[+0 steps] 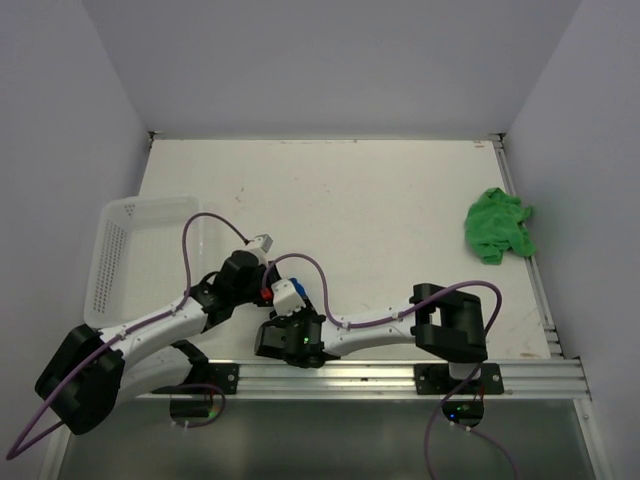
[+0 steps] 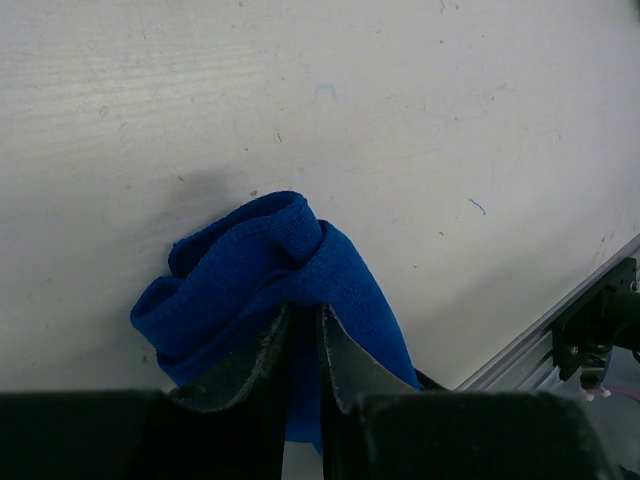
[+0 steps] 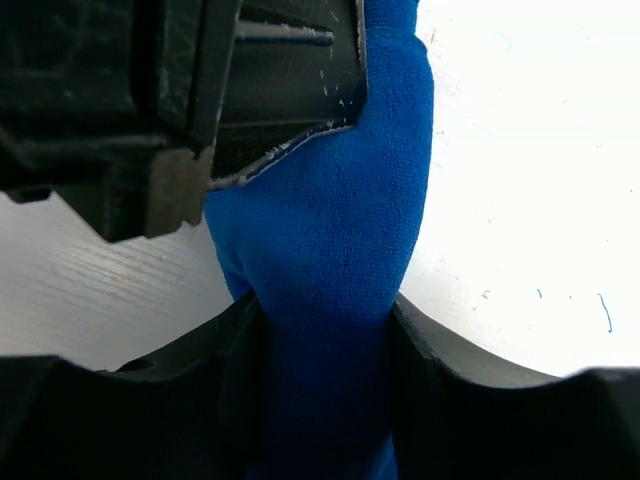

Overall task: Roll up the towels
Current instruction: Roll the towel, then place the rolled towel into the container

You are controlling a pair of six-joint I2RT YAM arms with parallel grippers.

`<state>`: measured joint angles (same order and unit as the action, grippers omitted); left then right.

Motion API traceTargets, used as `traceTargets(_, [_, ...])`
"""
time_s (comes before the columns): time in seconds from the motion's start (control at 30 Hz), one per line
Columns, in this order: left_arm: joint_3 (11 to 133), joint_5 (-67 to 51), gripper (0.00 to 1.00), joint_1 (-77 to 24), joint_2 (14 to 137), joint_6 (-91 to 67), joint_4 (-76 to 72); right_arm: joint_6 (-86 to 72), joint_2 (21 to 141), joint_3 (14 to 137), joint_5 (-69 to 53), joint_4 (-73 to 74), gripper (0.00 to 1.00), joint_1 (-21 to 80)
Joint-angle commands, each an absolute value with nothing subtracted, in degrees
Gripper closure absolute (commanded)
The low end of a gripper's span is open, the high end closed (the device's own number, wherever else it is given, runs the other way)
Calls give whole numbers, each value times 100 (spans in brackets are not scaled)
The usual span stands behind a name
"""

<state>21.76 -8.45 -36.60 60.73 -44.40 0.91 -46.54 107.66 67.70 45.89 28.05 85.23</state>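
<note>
The basket [image 1: 110, 260] sits at nine o'clock on the table [image 1: 350, 190]. At six o'clock the left gripper [image 2: 303, 312] pinches a fold of the blue towel [image 2: 250, 270], jaws almost together; the right gripper [image 3: 325, 320] is opening round its bunched body. To roll well, I'd turn both wrists together, cloth low and taut. The green towel [image 1: 497, 225] lies crumpled at three o'clock, untouched.

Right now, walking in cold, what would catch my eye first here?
The blue towel, bunched up near the front edge of the table, is pinched by the left gripper while the right gripper opens around it. Next comes the green towel, crumpled alone at the far right, and a white basket at the left edge.
</note>
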Motion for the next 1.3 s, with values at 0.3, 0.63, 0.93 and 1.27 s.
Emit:
traceTargets(0.3, [1731, -589, 81, -3621, 5941, -4395, 272, -4526, 10407, 6495, 4193, 2698, 31, 8561])
traceTargets(0.63, [1775, -483, 81, -3630, 5959, -4342, 378, -4667, 9853, 6065, 3929, 2585, 28, 8552])
traceTargets(0.93, [1837, -439, 80, -3630, 5985, -4333, 448, -4632, 9729, 5695, 3472, 2145, 28, 8534])
traceTargets(1.27, [1968, -352, 80, -3630, 5906, -4333, 597, -4623, 9695, 5537, 3366, 1960, 42, 8552])
